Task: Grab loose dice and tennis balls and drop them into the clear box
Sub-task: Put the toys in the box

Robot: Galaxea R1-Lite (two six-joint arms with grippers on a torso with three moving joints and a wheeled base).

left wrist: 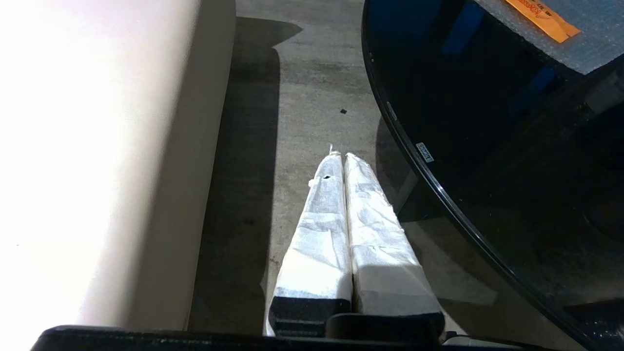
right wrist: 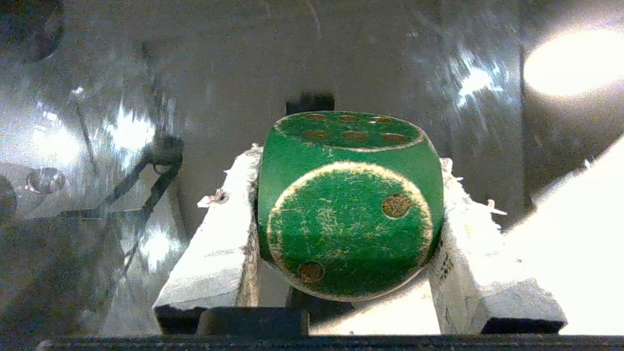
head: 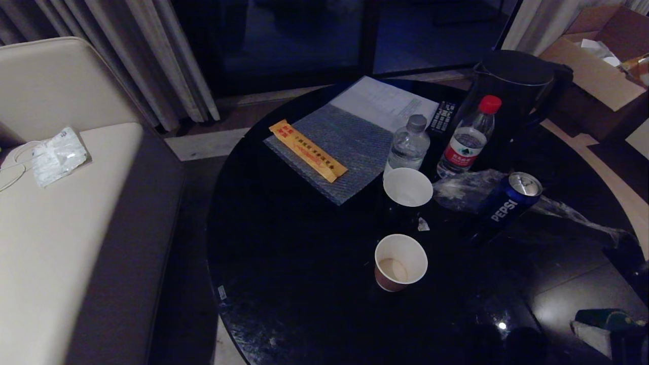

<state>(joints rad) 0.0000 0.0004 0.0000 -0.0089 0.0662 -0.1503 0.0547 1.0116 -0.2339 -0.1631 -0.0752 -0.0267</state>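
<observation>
1. Clamping the green die between its padded jaws, the right gripper held it on opposite flat faces.
2. Rigid, light, probably slick — squeeze flats, not corners.
3. Left gripper — jaws together, idle.

A round black table stands beside a cream sofa, curtains behind.

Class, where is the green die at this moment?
Only the right wrist view shows it: the green die is clamped between the right gripper's two white-wrapped fingers, its two-pip face toward the camera.
</observation>
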